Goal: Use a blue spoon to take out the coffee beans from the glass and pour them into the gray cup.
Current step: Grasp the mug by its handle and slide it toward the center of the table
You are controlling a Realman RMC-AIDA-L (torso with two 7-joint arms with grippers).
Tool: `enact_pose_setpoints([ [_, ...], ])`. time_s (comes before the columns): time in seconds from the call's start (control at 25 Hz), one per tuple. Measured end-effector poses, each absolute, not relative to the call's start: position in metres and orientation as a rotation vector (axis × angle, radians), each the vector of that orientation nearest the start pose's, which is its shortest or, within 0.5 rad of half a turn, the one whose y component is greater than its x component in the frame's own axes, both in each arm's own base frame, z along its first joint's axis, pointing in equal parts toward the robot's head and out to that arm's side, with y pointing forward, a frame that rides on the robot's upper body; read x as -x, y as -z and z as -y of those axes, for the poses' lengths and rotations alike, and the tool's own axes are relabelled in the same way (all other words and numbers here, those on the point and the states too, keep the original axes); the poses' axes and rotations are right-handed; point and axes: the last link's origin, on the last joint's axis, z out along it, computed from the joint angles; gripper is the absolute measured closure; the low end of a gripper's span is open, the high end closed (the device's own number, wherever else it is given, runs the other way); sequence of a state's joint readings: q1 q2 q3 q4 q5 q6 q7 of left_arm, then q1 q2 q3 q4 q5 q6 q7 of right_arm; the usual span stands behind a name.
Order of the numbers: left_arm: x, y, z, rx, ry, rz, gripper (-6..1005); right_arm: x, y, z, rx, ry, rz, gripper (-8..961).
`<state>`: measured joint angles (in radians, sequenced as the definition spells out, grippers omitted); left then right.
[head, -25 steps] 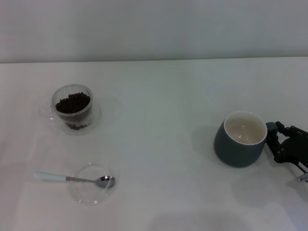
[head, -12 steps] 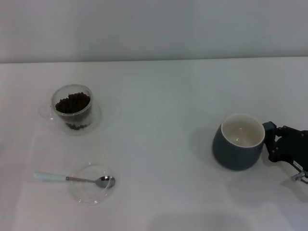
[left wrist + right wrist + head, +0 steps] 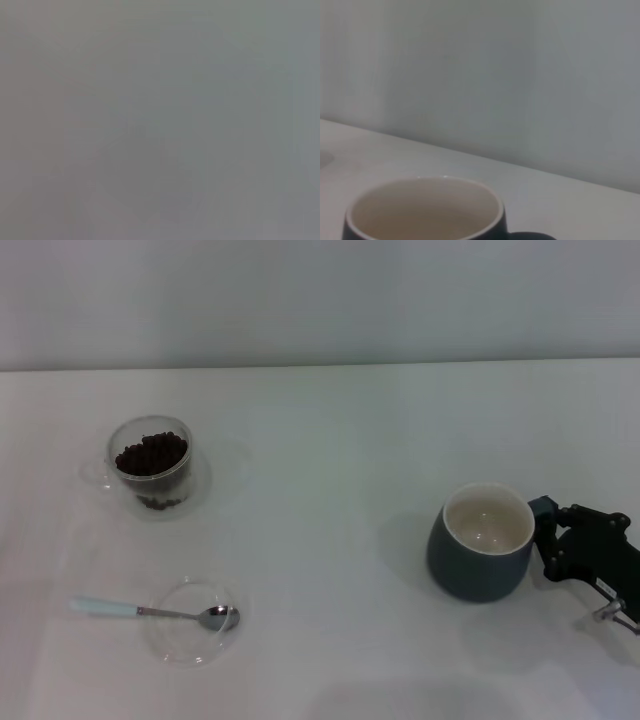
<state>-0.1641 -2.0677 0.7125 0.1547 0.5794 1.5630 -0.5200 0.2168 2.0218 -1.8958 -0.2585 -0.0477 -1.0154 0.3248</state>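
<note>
My right gripper is clamped on the gray cup at its handle side; cup upright on the table.

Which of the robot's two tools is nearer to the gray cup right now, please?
The right tool: it sits right at the gray cup, on its handle side. The left tool is out of view.

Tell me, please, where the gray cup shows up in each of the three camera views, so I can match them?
Head view: gray cup at right of the table, the right end effector at its handle side.
Left wrist view: not in it.
Right wrist view: along the bottom edge, left of centre.
Shared landmark: the cup's cream-white inside.
</note>
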Motion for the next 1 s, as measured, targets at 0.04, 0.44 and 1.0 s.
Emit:
enact_pose_setpoints([
  [0.04, 0.39, -0.083, -0.226, 1.23, 0.909, 0.502, 124, -0.373, 0.039, -0.266, 1.974, -0.486, -0.596, 843],
  [0.44, 0.389, -0.081, -0.227, 1.234, 0.914, 0.505, 125, -0.355, 0.054, -0.265, 2.065, -0.537, -0.572, 843],
  [1.0, 0.388, -0.078, -0.226, 1.237, 0.92, 0.511, 124, -0.332, 0.071, -0.264, 2.158, -0.593, -0.521, 842],
])
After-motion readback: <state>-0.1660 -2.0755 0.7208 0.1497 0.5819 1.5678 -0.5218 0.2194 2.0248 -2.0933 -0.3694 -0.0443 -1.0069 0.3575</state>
